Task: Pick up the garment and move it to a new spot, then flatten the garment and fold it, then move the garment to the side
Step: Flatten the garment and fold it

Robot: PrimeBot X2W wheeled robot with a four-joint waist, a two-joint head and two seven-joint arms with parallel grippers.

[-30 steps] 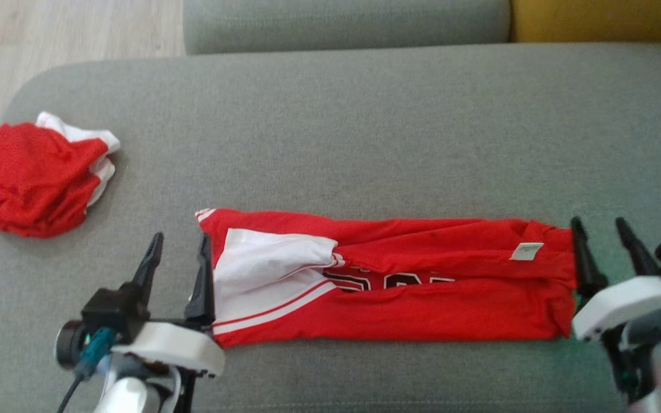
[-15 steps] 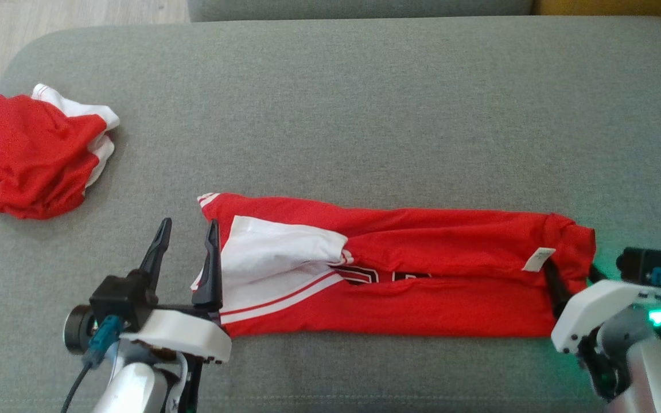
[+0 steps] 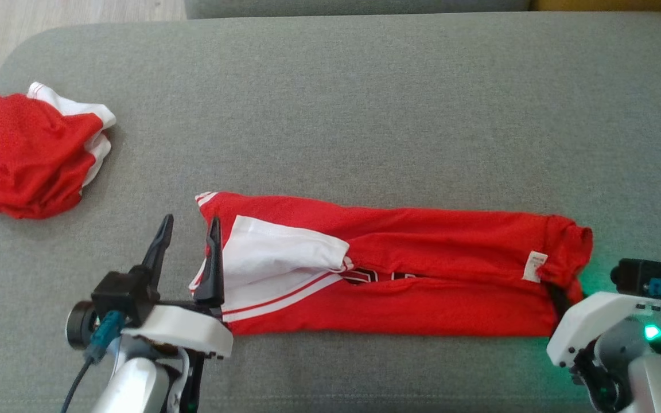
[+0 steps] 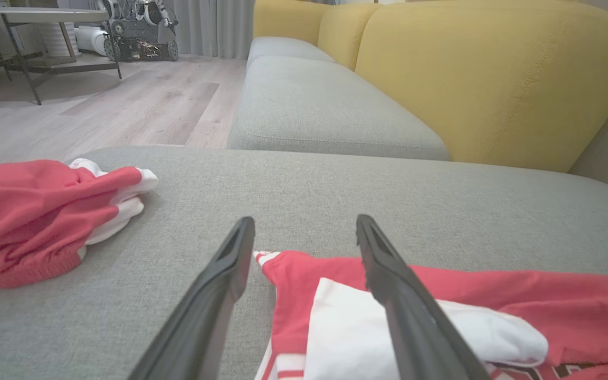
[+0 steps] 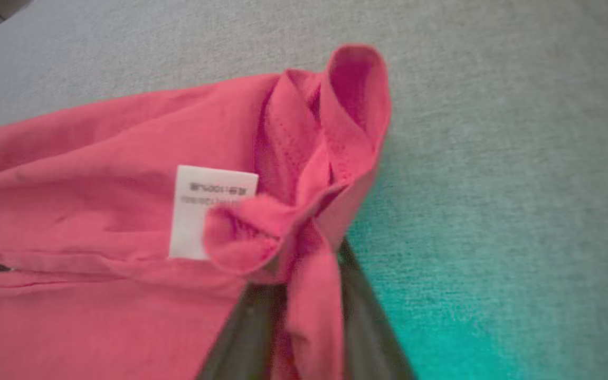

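The garment (image 3: 411,269), a red jersey with a white panel, lies folded into a long strip on the grey sofa cushion (image 3: 365,115). My left gripper (image 3: 190,221) stands open at its left end; the right finger rests over the white panel and the left finger stands over bare cushion. The left wrist view shows that gripper (image 4: 305,221) straddling the garment's (image 4: 441,316) corner. My right gripper (image 3: 563,292) is at the right end, fingers tucked into the cloth. In the right wrist view the gripper (image 5: 304,285) pinches a bunched red fold of the garment (image 5: 98,174) beside its white label (image 5: 198,211).
A second, crumpled red and white garment (image 3: 26,155) lies at the cushion's left end, close to the edge. Wood floor (image 3: 20,23) lies beyond that edge. Another grey seat (image 4: 309,105) and yellow backrests (image 4: 494,79) stand behind. Bare cushion stretches behind the strip.
The camera has tilted down. My right gripper has pushed into the garment's right end and closed on it, bunching the cloth. The left gripper stays open at the left end.
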